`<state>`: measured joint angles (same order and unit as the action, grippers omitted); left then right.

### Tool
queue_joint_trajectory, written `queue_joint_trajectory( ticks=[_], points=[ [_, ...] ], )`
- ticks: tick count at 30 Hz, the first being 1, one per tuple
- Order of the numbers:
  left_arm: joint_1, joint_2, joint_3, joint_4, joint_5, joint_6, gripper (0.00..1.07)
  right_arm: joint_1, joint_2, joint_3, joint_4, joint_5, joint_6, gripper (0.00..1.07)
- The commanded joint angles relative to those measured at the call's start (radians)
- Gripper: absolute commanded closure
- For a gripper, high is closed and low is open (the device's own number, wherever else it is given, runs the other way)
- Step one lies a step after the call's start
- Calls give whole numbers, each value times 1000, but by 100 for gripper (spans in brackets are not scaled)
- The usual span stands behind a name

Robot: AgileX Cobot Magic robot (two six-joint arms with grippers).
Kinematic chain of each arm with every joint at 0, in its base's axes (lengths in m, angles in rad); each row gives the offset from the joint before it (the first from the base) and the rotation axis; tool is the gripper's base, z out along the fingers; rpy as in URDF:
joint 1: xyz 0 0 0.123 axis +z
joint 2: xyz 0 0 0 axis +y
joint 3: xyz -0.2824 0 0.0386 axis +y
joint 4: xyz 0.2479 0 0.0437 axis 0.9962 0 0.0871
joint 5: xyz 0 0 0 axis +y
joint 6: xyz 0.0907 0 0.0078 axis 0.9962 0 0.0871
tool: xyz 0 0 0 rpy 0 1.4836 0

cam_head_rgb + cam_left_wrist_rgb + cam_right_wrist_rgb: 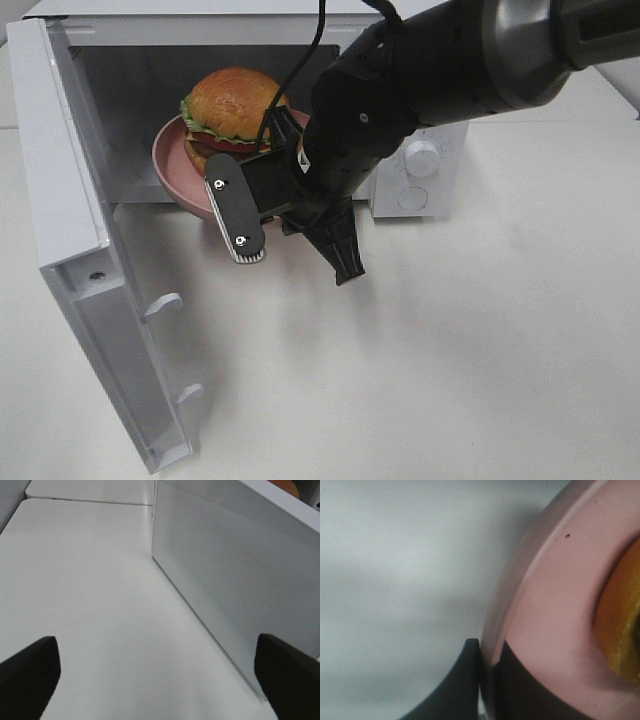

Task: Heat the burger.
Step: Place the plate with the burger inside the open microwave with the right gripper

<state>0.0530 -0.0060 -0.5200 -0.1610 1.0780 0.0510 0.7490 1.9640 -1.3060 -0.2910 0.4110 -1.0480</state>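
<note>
The burger (232, 105), with a golden bun, green lettuce and red tomato, sits on a round pink plate (172, 160) in the mouth of the open microwave (130, 90). My right arm (400, 90) reaches in from the right, and its fingers are hidden behind the wrist in the high view. In the right wrist view my right gripper (489, 680) is shut on the plate's rim (555, 605), with a yellow-orange edge of the burger (620, 630) beside it. My left gripper (157, 675) stands open over bare table beside the microwave door (225, 580), holding nothing.
The microwave's white door (70, 200) swings wide open to the left, reaching toward the table's front. Its control panel with a knob (422, 158) lies behind my right arm. White tabletop (450, 350) spreads in front and to the right.
</note>
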Motion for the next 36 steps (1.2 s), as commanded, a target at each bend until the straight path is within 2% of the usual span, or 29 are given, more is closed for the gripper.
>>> queue_joint_trajectory(
  ticks=[1, 4, 12, 15, 17, 23, 25, 36],
  points=[
    [3, -16, 2, -7, -7, -1, 9, 1, 19, -63, -18, -30, 11, 107],
    [3, -16, 2, -7, -7, -1, 9, 1, 28, -73, -18, -24, 14, 107],
    [3, -16, 2, -7, -7, -1, 9, 0, 92, -177, -18, 17, 64, 107],
    [3, -16, 2, -7, -7, -1, 9, 0, 129, -232, -20, 47, 83, 107],
    [3, -16, 2, -7, -7, -1, 9, 0, 174, -306, -46, 64, 132, 107],
    [3, -16, 2, -7, -7, -1, 9, 0, 219, -373, -81, 83, 189, 107],
    [3, -16, 2, -7, -7, -1, 9, -2, 250, -424, -108, 85, 213, 107],
    [3, -16, 2, -7, -7, -1, 9, -3, 319, -518, -122, 83, 216, 107]
  ],
)
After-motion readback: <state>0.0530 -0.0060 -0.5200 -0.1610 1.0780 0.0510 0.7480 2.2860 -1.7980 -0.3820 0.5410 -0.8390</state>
